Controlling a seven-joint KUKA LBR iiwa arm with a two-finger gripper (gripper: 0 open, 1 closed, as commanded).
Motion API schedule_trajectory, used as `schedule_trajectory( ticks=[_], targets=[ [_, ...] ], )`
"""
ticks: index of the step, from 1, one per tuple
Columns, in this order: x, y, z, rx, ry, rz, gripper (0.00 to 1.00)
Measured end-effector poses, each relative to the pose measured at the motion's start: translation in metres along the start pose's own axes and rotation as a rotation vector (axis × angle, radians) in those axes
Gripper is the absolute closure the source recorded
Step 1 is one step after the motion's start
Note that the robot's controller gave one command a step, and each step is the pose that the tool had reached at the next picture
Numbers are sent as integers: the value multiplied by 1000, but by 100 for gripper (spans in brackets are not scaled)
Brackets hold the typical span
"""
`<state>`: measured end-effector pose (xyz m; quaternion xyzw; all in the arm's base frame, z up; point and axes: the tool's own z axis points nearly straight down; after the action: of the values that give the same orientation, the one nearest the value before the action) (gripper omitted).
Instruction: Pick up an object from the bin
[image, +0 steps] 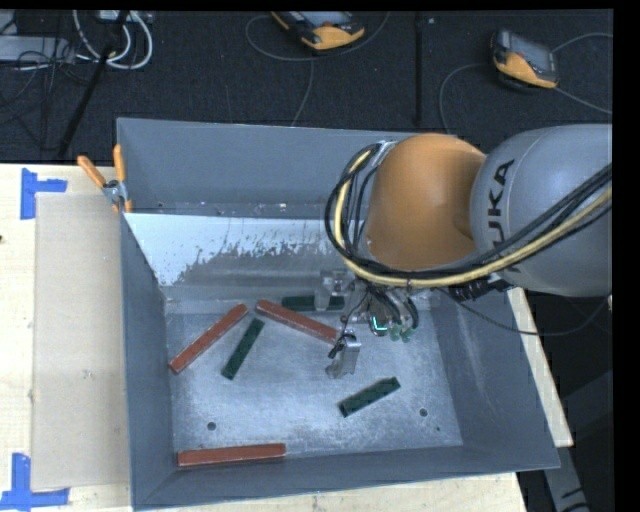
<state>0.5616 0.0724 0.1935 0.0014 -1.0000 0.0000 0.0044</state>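
A reddish-brown flat bar (297, 320) lies slanted on the floor of the grey metal bin (140, 300), near the middle of the frame. Its right end is just beside the gripper (343, 360), which hangs low over it. Nothing is lifted, so the pick appears not yet made. Whether the gripper is spread or closed cannot be told. A dark green bar (368, 396) lies at lower right, a second green bar (243, 348) to the left. The arm (540, 210) enters from the right, its orange wrist cover (420, 200) uppermost and the wrist pointing down.

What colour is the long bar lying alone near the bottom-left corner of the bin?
Reddish brown. The bar shows best in the camera view.
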Motion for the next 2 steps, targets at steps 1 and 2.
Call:
schedule_trajectory(
  ticks=[1,2],
  targets=[
    [-37,-28,127,0,-8,-57,0],
    [-39,-27,121,-2,-14,-55,100]
  ],
)
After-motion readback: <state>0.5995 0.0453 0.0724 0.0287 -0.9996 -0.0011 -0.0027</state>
